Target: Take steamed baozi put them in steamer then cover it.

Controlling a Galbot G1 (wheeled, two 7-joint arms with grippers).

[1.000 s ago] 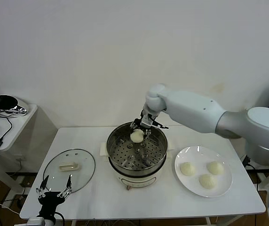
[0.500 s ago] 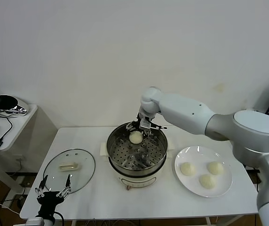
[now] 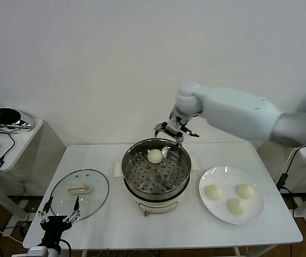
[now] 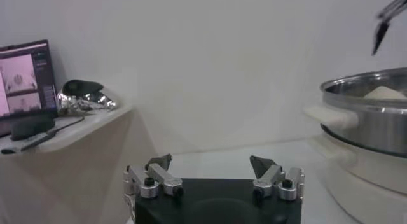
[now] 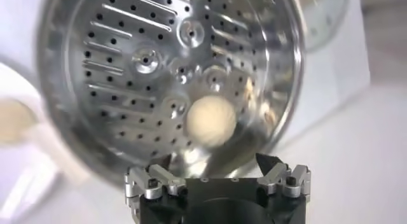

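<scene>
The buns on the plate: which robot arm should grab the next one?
Probably the right. The right gripper is open above the steamer, beside the white plate holding three baozi. The left gripper waits at the table's near edge by the cover, farther away.

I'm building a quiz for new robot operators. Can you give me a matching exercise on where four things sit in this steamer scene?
Things:
1. glass lid
2. bun just dropped
3. three remaining buns
4. right gripper

Places:
A. on the white plate, to the robot's right of the steamer
B. above the steamer's far rim, fingers open and empty
C. flat on the table, to the robot's left of the steamer
D. on the steamer's perforated floor, near the far wall

Pairs: 1-C, 2-D, 3-A, 4-B
</scene>
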